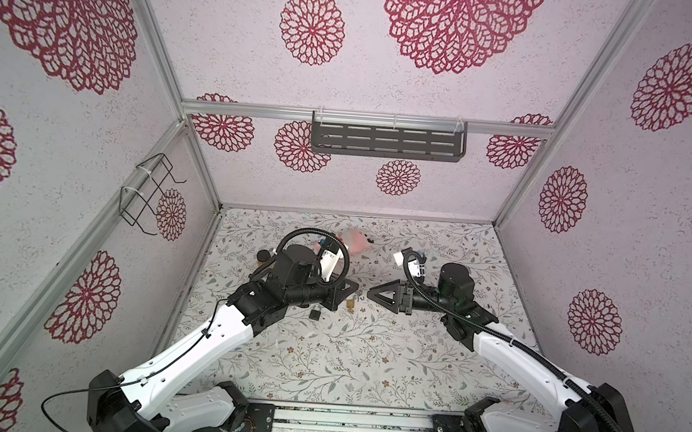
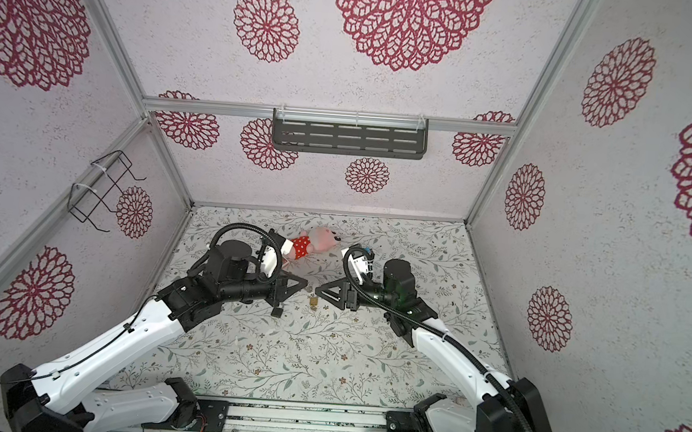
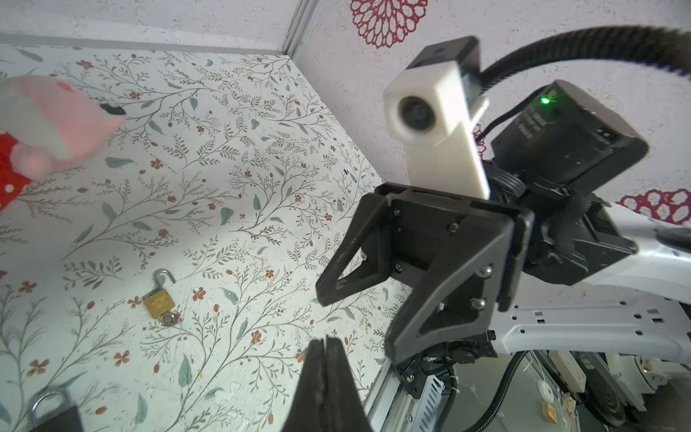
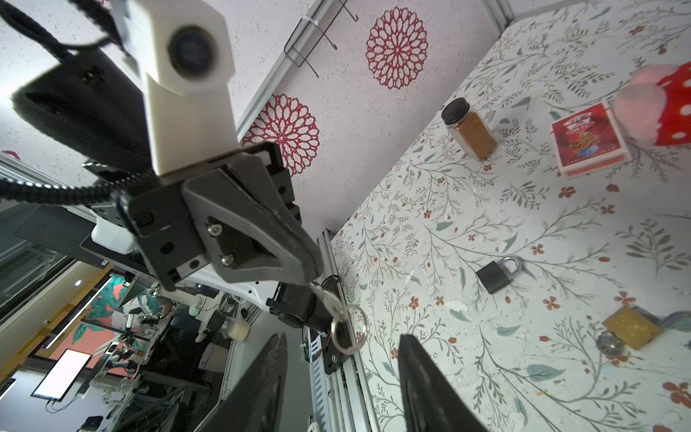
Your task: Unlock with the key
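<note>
Our left fingers point(image 4: 261, 239) pinch the key point(image 4: 324, 295); our right fingers point(image 3: 405, 336) are open. We think it is light, hard and slippery, best held by its flat head.

text: none legible | red box point(image 4: 589, 138): print too small | brass padlock point(image 3: 159, 303): stamp blurred

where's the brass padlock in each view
In a top view: brass padlock just right of the black padlock.
In a top view: same spot.
Left wrist: shackle open, apart from the black padlock.
Right wrist: right of the black padlock.
Shared landmark: the black padlock.
</note>
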`<state>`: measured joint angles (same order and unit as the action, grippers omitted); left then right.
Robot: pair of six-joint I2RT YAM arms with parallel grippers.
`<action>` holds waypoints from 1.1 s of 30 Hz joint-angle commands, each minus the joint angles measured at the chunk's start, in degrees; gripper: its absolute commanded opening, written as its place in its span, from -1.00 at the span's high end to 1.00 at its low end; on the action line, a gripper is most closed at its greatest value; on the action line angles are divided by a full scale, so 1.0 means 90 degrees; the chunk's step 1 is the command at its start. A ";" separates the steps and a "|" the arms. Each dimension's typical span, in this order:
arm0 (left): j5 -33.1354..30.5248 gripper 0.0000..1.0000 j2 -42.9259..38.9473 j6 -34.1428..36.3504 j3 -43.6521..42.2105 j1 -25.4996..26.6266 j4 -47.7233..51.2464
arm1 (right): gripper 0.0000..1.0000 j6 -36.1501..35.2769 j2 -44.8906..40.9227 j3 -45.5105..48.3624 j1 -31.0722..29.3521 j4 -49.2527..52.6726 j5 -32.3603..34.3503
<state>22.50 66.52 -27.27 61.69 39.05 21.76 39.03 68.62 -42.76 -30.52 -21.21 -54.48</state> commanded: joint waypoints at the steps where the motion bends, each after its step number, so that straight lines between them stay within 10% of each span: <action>1: 0.0352 1.00 0.0201 0.0391 0.0198 -0.0042 0.0114 | 0.02 -0.0084 0.0071 -0.0179 0.0022 -0.0427 -0.0500; 33: 0.0652 1.00 0.0463 0.0583 0.0604 -0.0059 0.0267 | 0.98 0.0354 0.0327 -0.0201 0.0012 -0.1139 -0.0886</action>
<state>28.86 70.76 -23.62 65.65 38.72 23.55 41.78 72.31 -43.18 -30.52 -28.73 -62.17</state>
